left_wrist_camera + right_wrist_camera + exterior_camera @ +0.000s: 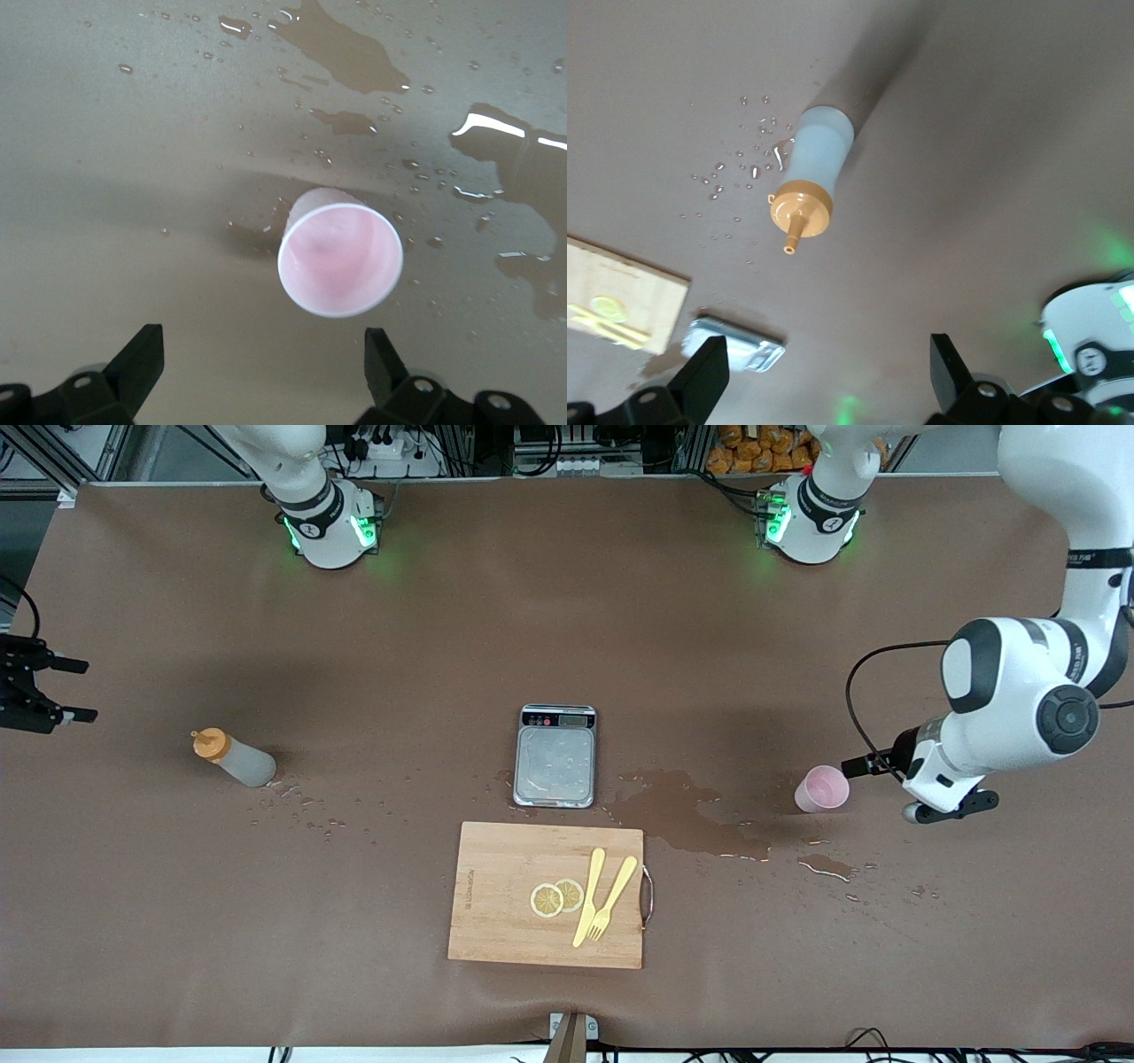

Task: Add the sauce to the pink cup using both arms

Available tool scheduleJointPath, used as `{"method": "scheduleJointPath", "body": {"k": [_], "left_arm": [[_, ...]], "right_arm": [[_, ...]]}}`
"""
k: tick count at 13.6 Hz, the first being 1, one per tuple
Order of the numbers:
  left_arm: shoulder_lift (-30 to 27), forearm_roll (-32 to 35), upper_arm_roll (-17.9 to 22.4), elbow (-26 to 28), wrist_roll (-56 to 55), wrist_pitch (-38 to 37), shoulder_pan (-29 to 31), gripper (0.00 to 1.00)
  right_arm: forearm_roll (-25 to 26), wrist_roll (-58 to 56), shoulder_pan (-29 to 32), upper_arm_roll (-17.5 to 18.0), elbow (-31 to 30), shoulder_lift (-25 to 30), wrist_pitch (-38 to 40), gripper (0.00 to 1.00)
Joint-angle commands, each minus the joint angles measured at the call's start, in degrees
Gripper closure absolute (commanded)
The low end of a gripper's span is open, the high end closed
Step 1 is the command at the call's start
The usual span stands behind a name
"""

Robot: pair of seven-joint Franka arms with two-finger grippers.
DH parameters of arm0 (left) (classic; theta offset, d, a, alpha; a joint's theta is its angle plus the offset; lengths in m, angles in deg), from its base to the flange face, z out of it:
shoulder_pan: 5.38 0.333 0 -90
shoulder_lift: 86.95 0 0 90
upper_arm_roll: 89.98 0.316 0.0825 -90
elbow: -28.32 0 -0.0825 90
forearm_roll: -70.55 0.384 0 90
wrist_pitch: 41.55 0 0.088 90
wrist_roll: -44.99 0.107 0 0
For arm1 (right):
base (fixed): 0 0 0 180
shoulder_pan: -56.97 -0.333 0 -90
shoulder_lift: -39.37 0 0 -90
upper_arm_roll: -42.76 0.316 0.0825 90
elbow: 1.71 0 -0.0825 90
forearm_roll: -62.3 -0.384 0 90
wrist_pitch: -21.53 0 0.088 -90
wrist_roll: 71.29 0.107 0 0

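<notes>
The light, easily tipped pink cup [822,788] stands on the wet desk [443,646] toward the left arm's end, the open-jawed left gripper [261,363] just beside it, while the soft, possibly slippery sauce [234,758], best held mid-body, stands toward the right arm's end near the open right gripper [66,689].

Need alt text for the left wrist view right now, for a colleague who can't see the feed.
The pink cup stands upright and empty on the wet brown table, just ahead of the open left gripper, whose two black fingers frame it without touching. Puddles and droplets lie around the cup.
</notes>
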State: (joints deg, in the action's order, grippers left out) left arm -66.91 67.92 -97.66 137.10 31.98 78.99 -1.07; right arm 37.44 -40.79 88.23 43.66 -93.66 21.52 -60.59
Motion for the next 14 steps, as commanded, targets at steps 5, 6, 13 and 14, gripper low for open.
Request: {"method": "scheduleJointPath", "body": {"k": [5,6,13,14], "left_arm": [[2.72,1.57,-0.41,3.64,0.70,10.06,-0.01,0.00],[3.33,1.57,-0.41,3.64,0.70,11.02,-0.09,0.00],[5.36,1.49,-0.49,3.55,0.70,13.48,-0.45,0.00],[5.62,1.49,-0.49,3.64,0.70,13.75,-0.45,0.00]], "right_arm": [[-17.21,2.64,8.64,1.03,1.51,-15.78,4.16,0.00],[-19.51,2.82,9.34,1.03,1.95,-18.59,5.47,0.00],[-23.22,2.47,9.62,1.03,2.12,-27.13,5.31,0.00],[-23.31,2.03,9.70,1.03,3.00,-28.54,5.31,0.00]]}}
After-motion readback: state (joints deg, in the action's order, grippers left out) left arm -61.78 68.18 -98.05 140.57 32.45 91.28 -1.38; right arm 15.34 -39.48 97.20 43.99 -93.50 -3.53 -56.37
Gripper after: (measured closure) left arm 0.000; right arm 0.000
